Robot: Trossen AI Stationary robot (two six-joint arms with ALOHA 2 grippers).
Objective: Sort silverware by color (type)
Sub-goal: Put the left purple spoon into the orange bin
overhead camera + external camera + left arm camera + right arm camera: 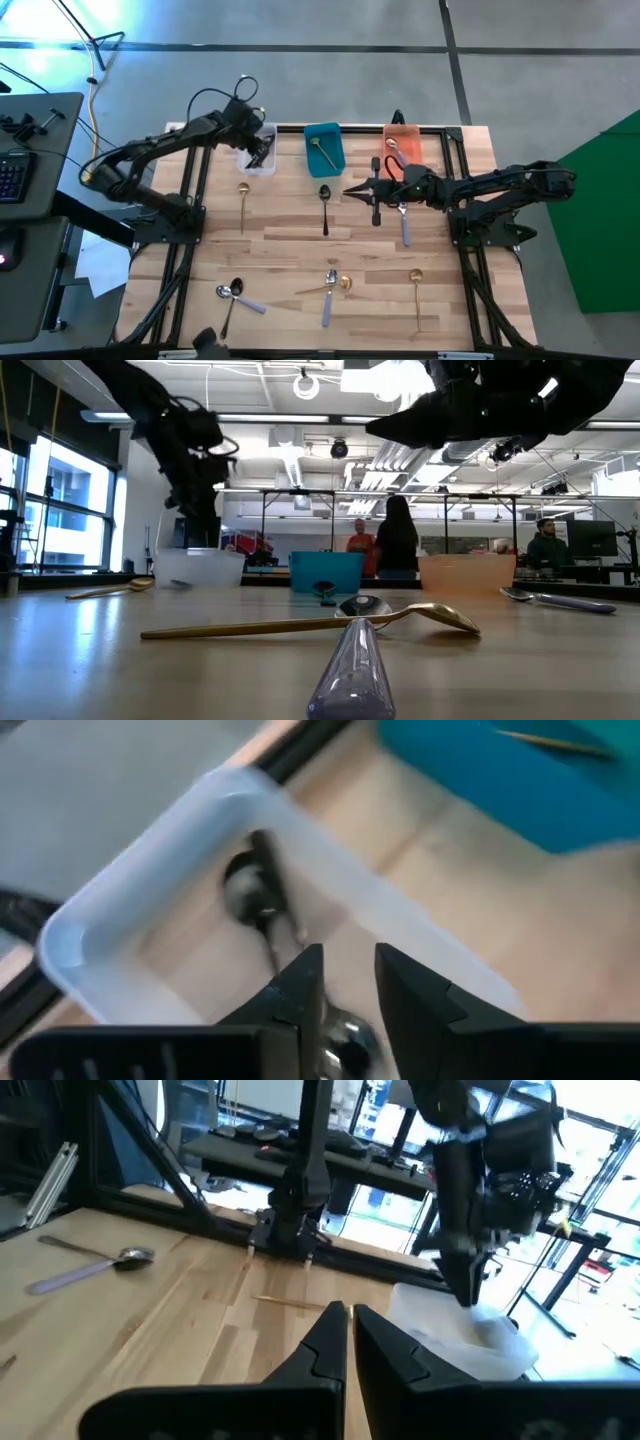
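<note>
A gold spoon (310, 624) is lying across the wooden table (120, 660), resting over a lavender handle (352, 675) in the foreground. Clear (200, 567), teal (326, 571) and orange (466, 571) bins are standing behind, with people (397, 538) beyond.

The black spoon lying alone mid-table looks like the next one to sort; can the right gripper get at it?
Probably yes. The right gripper hovers just beside the black spoon, with bare wooden table between them.

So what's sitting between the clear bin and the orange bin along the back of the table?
The teal bin, with a gold spoon inside, sits between the clear bin and the orange bin, seen from above.
</note>
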